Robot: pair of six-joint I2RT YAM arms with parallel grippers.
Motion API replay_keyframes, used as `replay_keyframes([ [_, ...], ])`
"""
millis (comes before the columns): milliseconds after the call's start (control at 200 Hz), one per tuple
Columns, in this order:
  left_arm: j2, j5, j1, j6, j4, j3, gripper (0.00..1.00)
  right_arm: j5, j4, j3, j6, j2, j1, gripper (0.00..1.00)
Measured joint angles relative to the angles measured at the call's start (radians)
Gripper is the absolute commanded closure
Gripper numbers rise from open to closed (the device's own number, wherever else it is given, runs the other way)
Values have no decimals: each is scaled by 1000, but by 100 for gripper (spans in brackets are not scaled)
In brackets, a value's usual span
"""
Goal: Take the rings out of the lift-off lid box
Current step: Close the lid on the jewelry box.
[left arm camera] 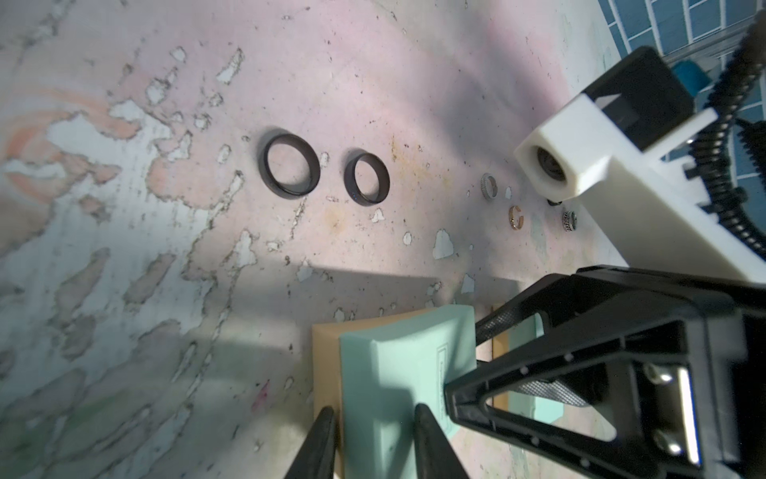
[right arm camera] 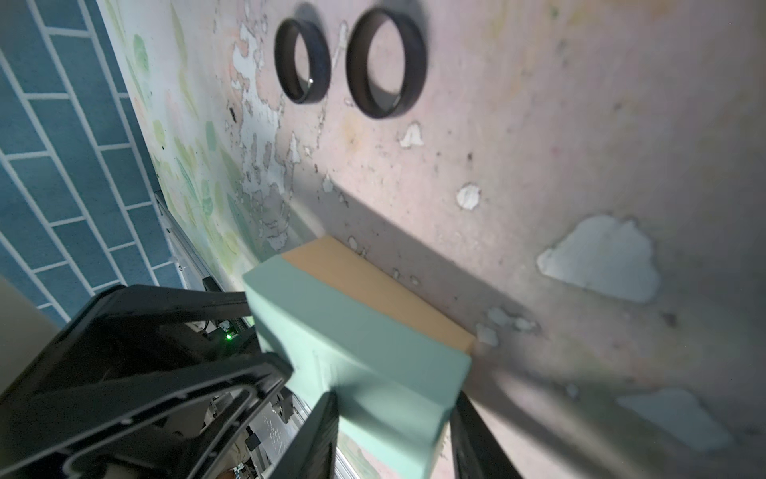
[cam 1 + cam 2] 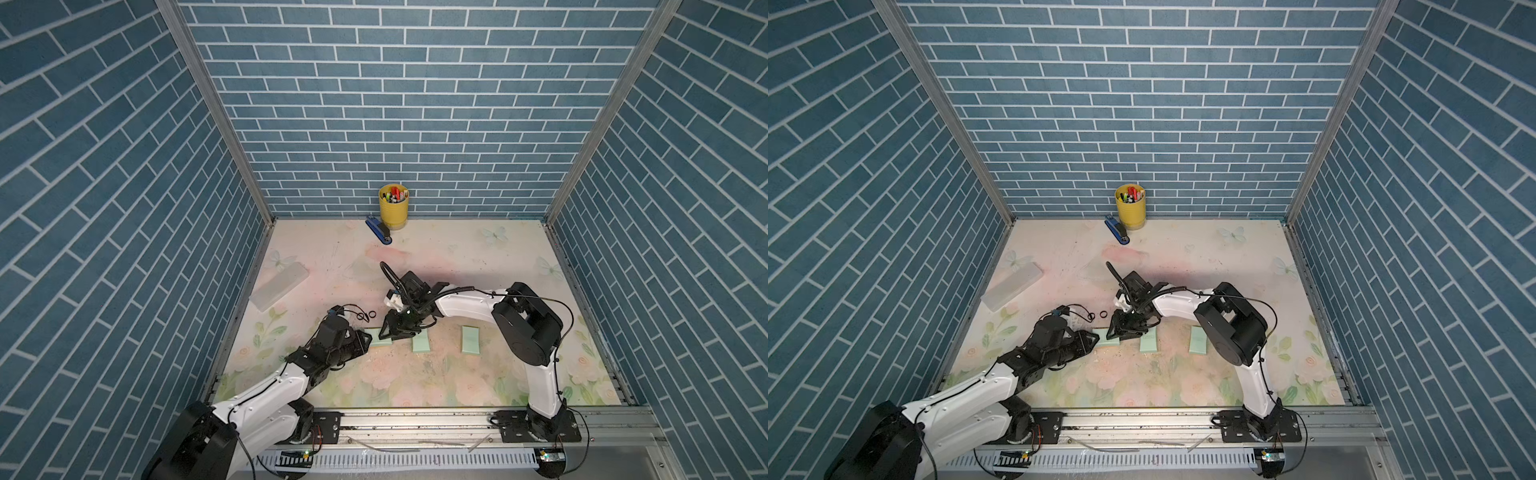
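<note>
The left jaws are narrowed at the nine o'clock end of the tan cardboard base [image 1: 325,356], seemingly to anchor it; whether it is gripped cannot be told. Two black band rings [image 1: 290,191] are laid on the worn floral table [image 3: 457,257] at the box's twelve o'clock. The mint-green lift-off lid [image 1: 393,373] is clamped by the right jaws, apparently for lifting.

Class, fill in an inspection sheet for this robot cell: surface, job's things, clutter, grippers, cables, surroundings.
Surface: floral table, print worn and flaking.
Job's things: mint-green lid partly off its tan base; two black rings and three smaller rings lying on the table.
Clutter: yellow pen cup, blue stapler, pale block, two more mint-green boxes.
Grippers: right gripper clamps the lid; left gripper straddles its other end, grip unclear.
Cables: thin black wire at the left wrist; ribbed hose on the right wrist.
Surroundings: blue brick-pattern walls, metal rail in front.
</note>
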Motion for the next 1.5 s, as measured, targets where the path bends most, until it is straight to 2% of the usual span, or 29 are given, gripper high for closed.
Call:
replay_keyframes([
  [160,3,-7,1,-7,-21,7,57,-5,-6,8,-2,1,1,56],
  [290,-11,-16,1,-5,-48,8,57,-10,-5,10,-8,1,4,56],
  [675,29,36,6,5,0,14,62,-5,-4,9,-7,-1,-1,53],
  [1110,113,124,8,-78,203,-44,70,61,-65,-6,-14,-56,-19,56],
  [1340,143,152,8,-97,256,-55,71,71,-79,-6,-24,-60,-19,54],
  [1500,124,146,8,-96,227,-53,69,69,-78,-6,-24,-60,-19,54],
])
